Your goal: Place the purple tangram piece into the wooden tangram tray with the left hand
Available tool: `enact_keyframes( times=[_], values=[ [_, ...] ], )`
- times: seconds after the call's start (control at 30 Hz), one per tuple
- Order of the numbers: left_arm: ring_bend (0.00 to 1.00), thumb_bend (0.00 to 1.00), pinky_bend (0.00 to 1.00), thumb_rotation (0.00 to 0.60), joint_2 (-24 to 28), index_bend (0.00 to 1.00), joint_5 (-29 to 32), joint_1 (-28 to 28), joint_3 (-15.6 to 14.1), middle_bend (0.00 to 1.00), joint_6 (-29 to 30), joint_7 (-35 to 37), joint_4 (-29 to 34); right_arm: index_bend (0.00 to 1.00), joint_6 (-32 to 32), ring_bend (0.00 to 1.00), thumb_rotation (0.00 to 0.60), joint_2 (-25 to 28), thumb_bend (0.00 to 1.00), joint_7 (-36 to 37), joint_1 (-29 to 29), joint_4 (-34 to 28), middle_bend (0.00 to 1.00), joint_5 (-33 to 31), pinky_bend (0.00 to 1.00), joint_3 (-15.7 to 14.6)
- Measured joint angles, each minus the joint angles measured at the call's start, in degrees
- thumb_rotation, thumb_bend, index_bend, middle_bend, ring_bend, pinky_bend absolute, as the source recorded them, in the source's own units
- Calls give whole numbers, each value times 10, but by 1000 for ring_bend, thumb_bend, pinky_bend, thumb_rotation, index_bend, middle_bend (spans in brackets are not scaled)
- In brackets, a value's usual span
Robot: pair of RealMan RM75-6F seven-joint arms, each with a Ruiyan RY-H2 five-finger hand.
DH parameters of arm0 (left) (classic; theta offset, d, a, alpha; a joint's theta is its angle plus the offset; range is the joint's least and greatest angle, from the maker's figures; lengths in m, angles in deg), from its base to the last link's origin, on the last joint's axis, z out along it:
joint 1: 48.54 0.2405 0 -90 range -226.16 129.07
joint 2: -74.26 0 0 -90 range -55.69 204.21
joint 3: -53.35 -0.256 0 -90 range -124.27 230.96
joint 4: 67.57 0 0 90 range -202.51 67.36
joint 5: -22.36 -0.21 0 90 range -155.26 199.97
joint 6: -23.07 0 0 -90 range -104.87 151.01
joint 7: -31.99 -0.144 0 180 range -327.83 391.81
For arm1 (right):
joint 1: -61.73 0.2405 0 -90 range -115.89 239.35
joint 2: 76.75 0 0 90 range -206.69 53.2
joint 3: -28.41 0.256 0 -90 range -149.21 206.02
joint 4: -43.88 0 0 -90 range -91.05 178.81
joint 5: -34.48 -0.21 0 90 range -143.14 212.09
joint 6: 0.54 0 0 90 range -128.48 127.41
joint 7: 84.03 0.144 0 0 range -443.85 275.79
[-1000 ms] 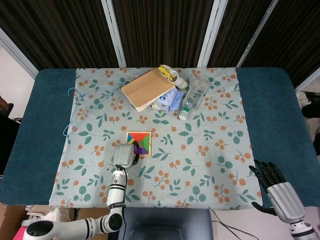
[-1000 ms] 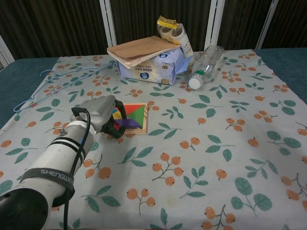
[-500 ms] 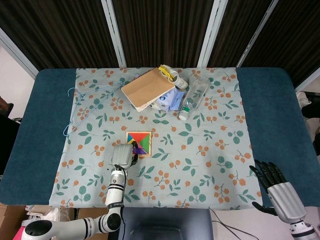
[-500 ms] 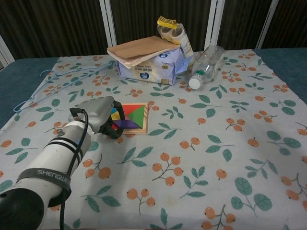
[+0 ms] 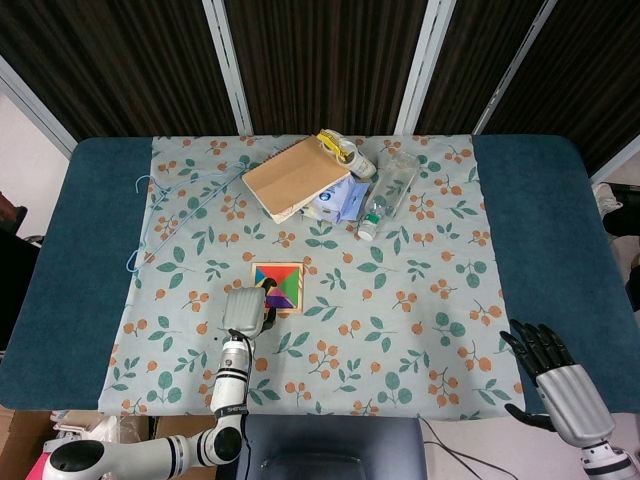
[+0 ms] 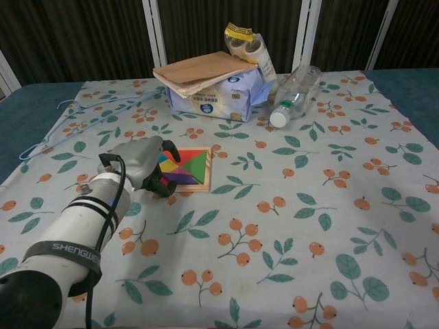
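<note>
- A leaf-and-berry patterned cloth (image 5: 400,300) covered the blue table (image 5: 60,280); dark panels behind.
- The purple tangram piece (image 6: 180,180) lay inside the square wooden tangram tray (image 6: 208,169).
- The left hand (image 6: 140,164) was beside the tray; grip unclear.
- The right hand (image 5: 555,375) was spread wide at the near right edge.

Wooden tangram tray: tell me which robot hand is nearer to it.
Left. The left robot hand is right at the tray's near-left corner; the right robot hand sits far off by the table's near-right edge.

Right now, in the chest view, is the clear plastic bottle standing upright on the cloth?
No, the plastic bottle lies on its side on the floral cloth, with its white cap toward the camera.
</note>
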Motion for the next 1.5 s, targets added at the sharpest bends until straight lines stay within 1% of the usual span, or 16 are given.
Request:
enact_keyframes(
  times=[0.27,0.43,0.63,0.93,1.07,1.5],
  values=[
    [1000,391,1000,600,16,319,-10,8,-11,1000,16,-7,36,0,1,0,600,0,160,-1,-1,0,0,2,0,-1],
    [1000,388,1000,600,37,371,-18,23,-25,1000,27,-8,61,0,0,0,600,0,160,-1,0,0,0,2,0,0],
    [1000,385,1000,600,65,392,-31,45,-49,1000,33,4,88,0,-4,0,600,-3,160,-10,0,-2,0,2,0,-1],
    [1000,384,1000,600,67,391,-29,49,-57,1000,22,12,78,0,-4,0,600,-5,160,-15,-1,-3,0,1,0,0],
    [1000,385,1000,600,61,391,-29,48,-57,1000,16,17,67,0,-6,0,600,-4,160,-13,0,-3,0,-1,0,0],
    [1000,386,1000,600,52,391,-31,48,-57,1000,10,20,61,0,-3,0,600,-3,160,-10,-1,-3,0,1,0,0]
  ],
)
